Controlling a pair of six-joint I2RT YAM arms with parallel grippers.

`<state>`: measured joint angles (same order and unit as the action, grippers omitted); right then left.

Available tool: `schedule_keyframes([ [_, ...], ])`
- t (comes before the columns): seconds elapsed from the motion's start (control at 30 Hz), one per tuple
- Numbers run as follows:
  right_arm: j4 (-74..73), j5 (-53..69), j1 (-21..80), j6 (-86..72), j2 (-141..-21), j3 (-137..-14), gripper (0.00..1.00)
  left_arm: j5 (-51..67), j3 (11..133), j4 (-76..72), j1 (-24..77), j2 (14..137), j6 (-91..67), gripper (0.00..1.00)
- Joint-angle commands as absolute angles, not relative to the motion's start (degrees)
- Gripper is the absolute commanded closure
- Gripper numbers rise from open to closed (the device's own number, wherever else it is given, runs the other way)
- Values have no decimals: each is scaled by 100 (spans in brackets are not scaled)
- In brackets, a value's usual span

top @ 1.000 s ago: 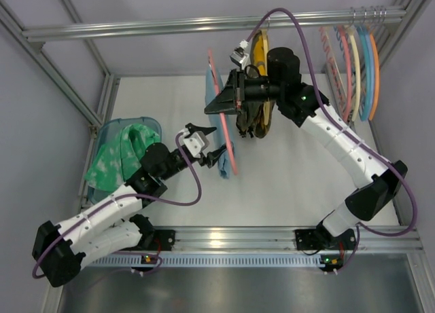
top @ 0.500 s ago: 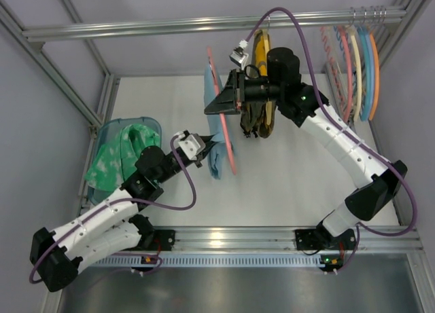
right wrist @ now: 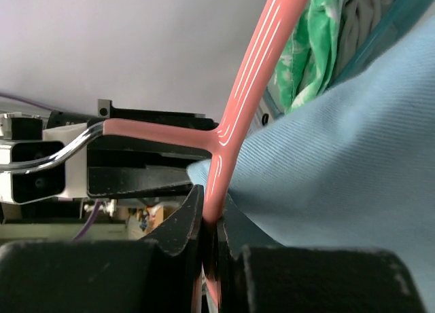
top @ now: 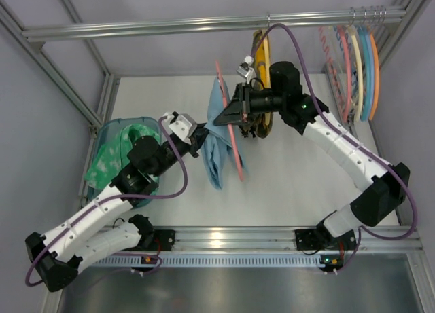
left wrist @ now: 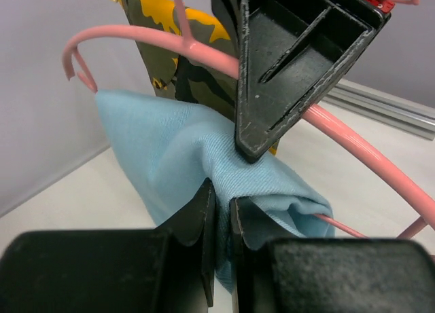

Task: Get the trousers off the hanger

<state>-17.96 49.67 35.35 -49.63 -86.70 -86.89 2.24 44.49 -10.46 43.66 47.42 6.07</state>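
Over the white table, below the rail that carries the yellow-and-dark patterned garment and a row of bare hangers, the two arms meet near mid-table with one job each: one steadies, one pulls. The trousers are the larger thing between them, a light blue fold draped on the hanger and hanging down on its left side, above the table, not lying flat on it as far as the top view tells. The salmon-pink hanger is held out in the air, seemingly clear of the rail and edge-on to the overhead camera, so the cloth has a free way off toward the left arm. The right gripper has its jaws pinched tight on the pink wire just below the fork at the neck, which I judge is meant to stop the frame swinging or following the cloth. The left gripper comes from the opposite side, jaws closed to a narrow slit with a pleat of blue cloth caught between them, close under the right gripper. Gripping fabric, not wire, should let it draw the trousers sideways off the hanger
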Motion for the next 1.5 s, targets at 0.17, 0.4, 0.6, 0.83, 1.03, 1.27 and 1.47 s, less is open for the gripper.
schedule_keyframes([
  [0.17, -1547, 4957, 3085, -4351, -8200, -8315, 100, -518, 6046, -2118, 4333, 4667, 553, 100],
  [0.4, -1731, 4931, 3094, -4087, -8068, -7885, 100, -580, 6837, -2320, 4281, 4825, 853, 100],
  [0.6, -1872, 4922, 3094, -3841, -7972, -7594, 100, -685, 7426, -2259, 4070, 4904, 1098, 100],
  [0.83, -2109, 4922, 3164, -3473, -7840, -7453, 100, -651, 8015, -1803, 3560, 4799, 879, 100],
  [1.03, -2627, 5062, 3357, -2972, -7779, -7611, 100, -607, 8235, -1161, 2875, 4413, 694, 100],
  [1.27, -3111, 5018, 3410, -2496, -7796, -7594, 100, -518, 8209, -212, 1750, 3570, 764, 100],
  [1.47, -3191, 5054, 3507, -2311, -7980, -7725, 100, -790, 7718, 597, 801, 2569, 1089, 100],
])
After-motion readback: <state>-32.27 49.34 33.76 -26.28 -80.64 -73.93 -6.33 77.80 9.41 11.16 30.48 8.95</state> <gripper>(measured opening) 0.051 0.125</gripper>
